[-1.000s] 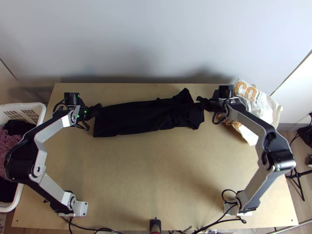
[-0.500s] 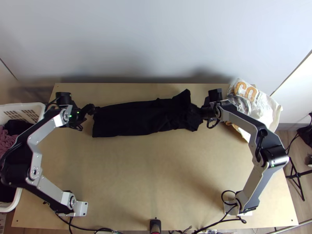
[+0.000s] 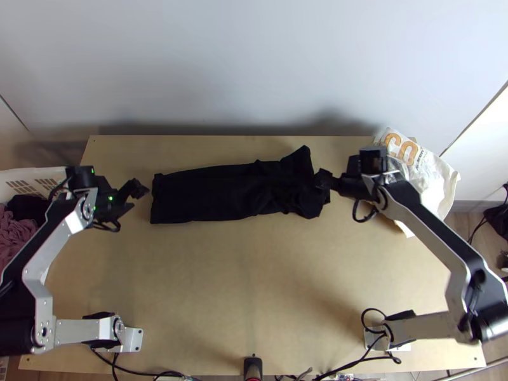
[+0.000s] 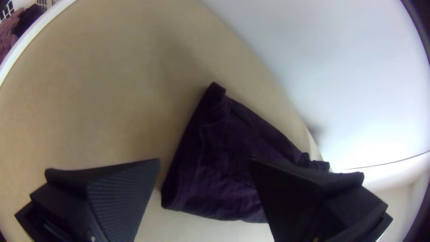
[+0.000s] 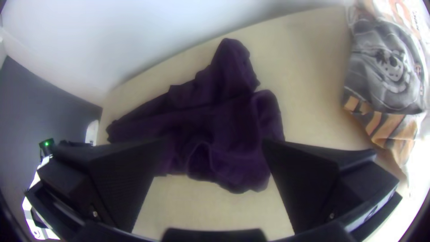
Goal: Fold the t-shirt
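Note:
The black t-shirt [image 3: 222, 192] lies as a long narrow folded strip across the table's far part, its right end bunched with a corner sticking up toward the wall. My left gripper [image 3: 140, 198] stands just off the strip's left end, holding nothing. In the left wrist view my left gripper [image 4: 204, 163] is wide open, the t-shirt [image 4: 224, 152] beyond its fingers. My right gripper [image 3: 322, 184] is at the strip's right end. In the right wrist view the right gripper [image 5: 212, 145] is open too, over the rumpled end of the t-shirt [image 5: 228, 125].
At the table's far right corner lies a white cloth with grey and orange print beside my right arm. A white basket [image 3: 25, 174] of clothes stands left of the table. The wall rises behind the far edge. Bare wood [image 3: 254, 286] spans the near half.
The left gripper has moved left, off the t-shirt's left end. My right gripper went left, then drew back right a little. The t-shirt's bunched right end has shifted slightly toward the near side.

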Robot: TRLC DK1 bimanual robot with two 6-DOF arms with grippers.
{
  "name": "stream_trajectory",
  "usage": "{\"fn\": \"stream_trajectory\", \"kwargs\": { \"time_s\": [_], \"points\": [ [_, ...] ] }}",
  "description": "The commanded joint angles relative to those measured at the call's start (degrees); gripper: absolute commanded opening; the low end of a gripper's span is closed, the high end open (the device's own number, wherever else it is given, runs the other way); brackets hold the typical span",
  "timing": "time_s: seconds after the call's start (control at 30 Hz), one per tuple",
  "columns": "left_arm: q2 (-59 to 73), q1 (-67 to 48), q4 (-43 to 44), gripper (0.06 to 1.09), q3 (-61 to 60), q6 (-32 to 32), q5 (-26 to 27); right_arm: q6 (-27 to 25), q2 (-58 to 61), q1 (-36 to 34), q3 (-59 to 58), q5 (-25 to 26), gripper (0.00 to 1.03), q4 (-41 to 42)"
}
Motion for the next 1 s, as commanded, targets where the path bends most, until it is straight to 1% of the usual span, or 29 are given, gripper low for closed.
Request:
{"fn": "stream_trajectory", "kwargs": {
  "time_s": [0.0,0.07,0.17,0.23,0.4,0.57,0.7,0.8,0.97],
  "points": [
    [-4.26,-0.40,7.28,1.01,-8.69,-0.60,2.72,2.21,-13.33,-0.02,-0.86,-0.03,0.99,-1.51],
    [-3.73,-0.57,10.79,1.01,-9.92,-1.56,2.72,2.56,-16.85,1.65,0.38,-0.03,0.99,-3.09],
    [-1.80,-0.57,16.86,1.01,-10.36,-2.00,2.80,2.56,-19.66,4.02,4.42,-0.03,0.99,-10.30],
    [0.57,-0.48,20.02,1.01,-9.48,-1.92,3.51,2.48,-20.89,4.46,6.70,-0.03,0.99,-13.64],
    [9.19,-0.40,22.48,1.01,-4.47,-0.42,3.86,3.62,-21.42,4.46,11.54,-0.65,0.99,-18.03],
    [16.13,-0.66,22.48,1.01,-0.34,1.42,4.82,4.15,-21.07,4.55,14.09,-0.91,0.99,-19.62],
    [17.36,-0.66,21.25,1.01,0.71,3.88,5.88,4.41,-20.89,4.46,15.14,-0.82,0.99,-20.32],
    [17.89,-1.01,20.90,1.02,1.24,3.97,7.37,4.41,-20.72,4.20,15.49,-0.82,0.99,-20.67],
    [21.93,-4.00,14.48,1.01,5.99,5.47,7.99,5.46,-20.72,3.41,16.28,-0.91,0.99,-20.93]
  ]
}}
